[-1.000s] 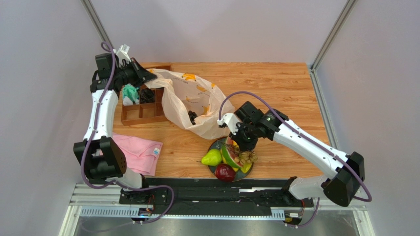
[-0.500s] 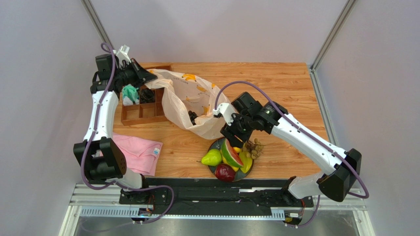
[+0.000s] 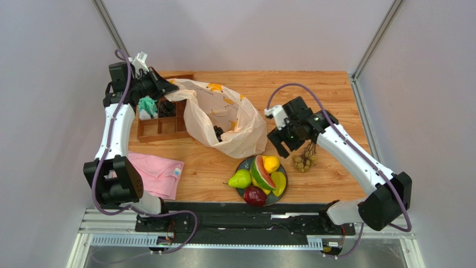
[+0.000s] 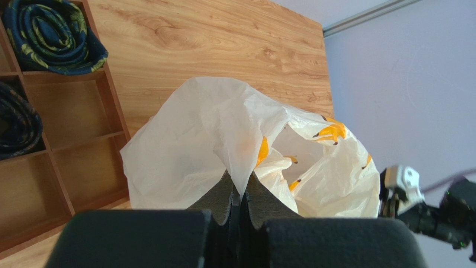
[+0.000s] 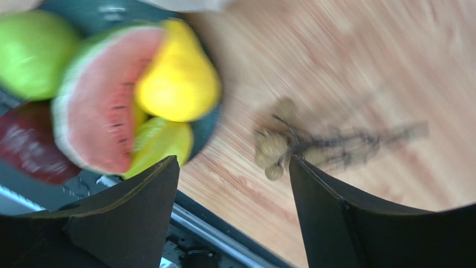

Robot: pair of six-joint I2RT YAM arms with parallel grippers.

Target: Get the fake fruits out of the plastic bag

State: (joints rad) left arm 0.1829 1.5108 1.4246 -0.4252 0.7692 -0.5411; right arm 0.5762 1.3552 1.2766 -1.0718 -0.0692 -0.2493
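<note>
- Since a second ago my right gripper (image 3: 288, 148) has swung off the plate toward the right side of the table; its jaws were shut then and now stand wide with nothing between them
- With that move the pale grape bunch (image 3: 304, 162) has left the plate: it now lies on the light wooden table (image 3: 335, 100) just right of the plate, below my open jaws, with its dark stem running up toward them; I cannot tell whether the stem touches a finger
- On the round dark teal plate (image 3: 244, 163) six fake fruits sit as before: a glossy green pear (image 3: 240, 179) on the left edge, a red watermelon slice (image 3: 258, 172) in the middle, a yellow fruit partly hidden under it, a yellow lemon (image 3: 271, 163) at the far right, a yellow-green mango (image 3: 278, 182) at the near right and a dark red apple (image 3: 255, 196) nearest my bases
- My left gripper (image 3: 163, 87) has not moved; its fingers (image 4: 223, 195) are pressed together on a fold of the bag's rim, holding it up
- That crinkly cream-white plastic bag (image 3: 223, 120) printed with orange bananas lies between the tray and the plate, mouth gaping upward, its near end just beside the plate's far rim
- Inside it I see one dark grape bunch (image 3: 218, 132) low against the near wall
- At the far left a brown wooden tray (image 3: 162, 129) with compartments holds rolled socks (image 3: 147, 107), teal and black, in its far cells
- Near my left base a folded pink cloth (image 3: 157, 172) lies flat on the table
</note>
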